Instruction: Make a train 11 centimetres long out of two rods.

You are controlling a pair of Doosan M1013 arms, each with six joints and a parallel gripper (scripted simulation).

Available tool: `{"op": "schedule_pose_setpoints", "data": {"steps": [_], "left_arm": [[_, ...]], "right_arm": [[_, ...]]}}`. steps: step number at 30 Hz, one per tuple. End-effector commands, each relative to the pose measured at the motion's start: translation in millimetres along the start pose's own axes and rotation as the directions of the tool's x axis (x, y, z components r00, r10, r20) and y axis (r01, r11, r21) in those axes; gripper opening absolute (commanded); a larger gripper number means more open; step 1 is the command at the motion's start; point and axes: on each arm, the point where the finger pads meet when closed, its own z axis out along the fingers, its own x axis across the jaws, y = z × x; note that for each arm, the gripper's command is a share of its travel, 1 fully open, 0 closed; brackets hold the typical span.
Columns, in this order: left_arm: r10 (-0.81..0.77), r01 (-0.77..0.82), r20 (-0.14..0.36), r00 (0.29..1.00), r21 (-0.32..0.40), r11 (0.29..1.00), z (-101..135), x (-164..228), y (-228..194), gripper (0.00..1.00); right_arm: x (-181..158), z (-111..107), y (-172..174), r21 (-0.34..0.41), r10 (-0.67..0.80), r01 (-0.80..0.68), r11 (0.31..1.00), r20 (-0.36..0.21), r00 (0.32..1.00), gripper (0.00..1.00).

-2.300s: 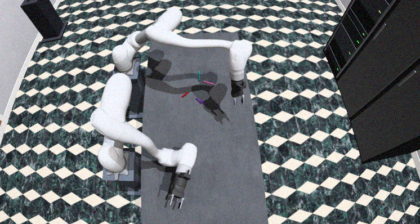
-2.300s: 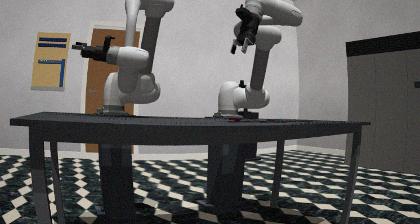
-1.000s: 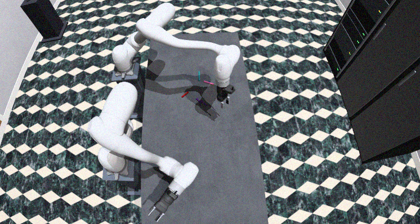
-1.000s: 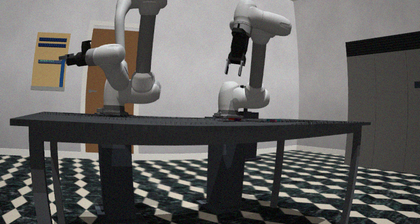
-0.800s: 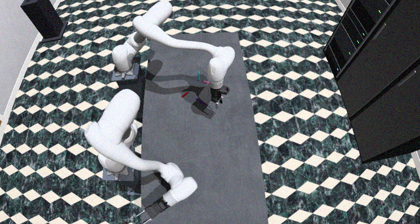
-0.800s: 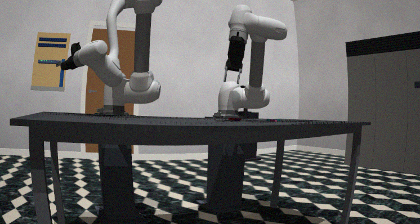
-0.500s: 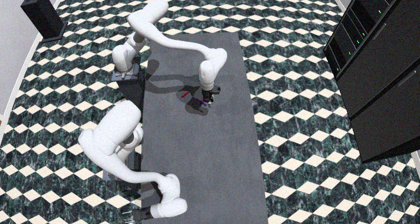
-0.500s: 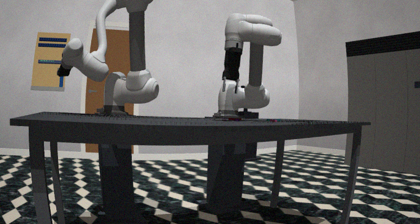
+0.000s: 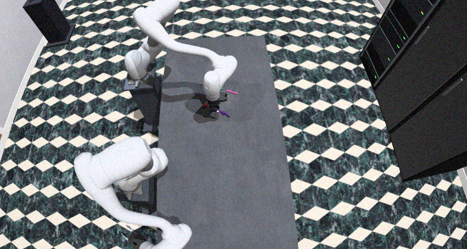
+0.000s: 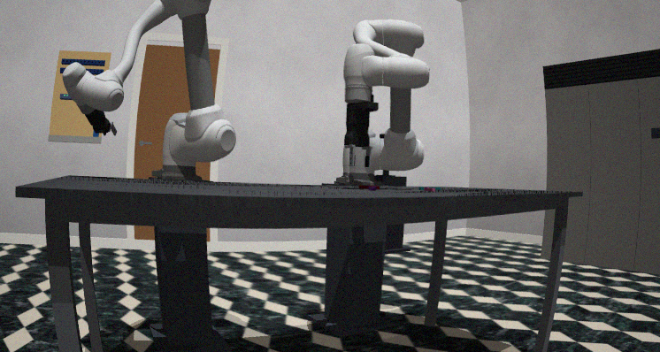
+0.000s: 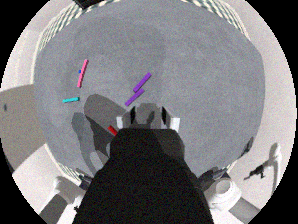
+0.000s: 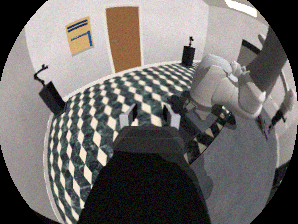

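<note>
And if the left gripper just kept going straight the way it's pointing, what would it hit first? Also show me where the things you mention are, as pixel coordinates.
Probably the grey table [image 9: 228,182] [image 10: 277,216] [image 11: 215,75] [image 12: 240,165]: the left gripper [image 9: 214,109] [image 10: 359,157] [image 11: 148,111] [image 12: 268,129] points down at it. The purple rods [image 9: 225,114] [image 10: 372,187] [image 11: 142,82] look just off that line, though depth is hard to judge.
</note>
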Motion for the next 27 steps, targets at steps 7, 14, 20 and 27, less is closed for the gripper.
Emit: {"op": "schedule_pose_setpoints", "data": {"steps": [7, 14, 20, 27], "left_arm": [[-0.049, 0.049, 0.019, 0.999, 0.008, 0.999, 9, -8, 19, 1.00], [-0.048, 0.048, 0.018, 0.999, 0.005, 0.999, 9, -8, 19, 1.00], [-0.048, 0.048, 0.018, 0.999, 0.005, 0.999, 9, -8, 19, 1.00], [-0.048, 0.048, 0.018, 0.999, 0.005, 0.999, 9, -8, 19, 1.00]], "right_arm": [[14, 36, 4, -0.064, 0.303, -0.379, 0.923, -0.485, 0.820, 1.00], [13, 36, 8, 0.008, 0.404, -0.553, 0.833, -0.691, 0.599, 1.00], [12, 35, 9, 0.024, 0.415, -0.576, 0.817, -0.718, 0.559, 1.00], [12, 35, 9, 0.026, 0.416, -0.578, 0.815, -0.721, 0.554, 1.00]]}}
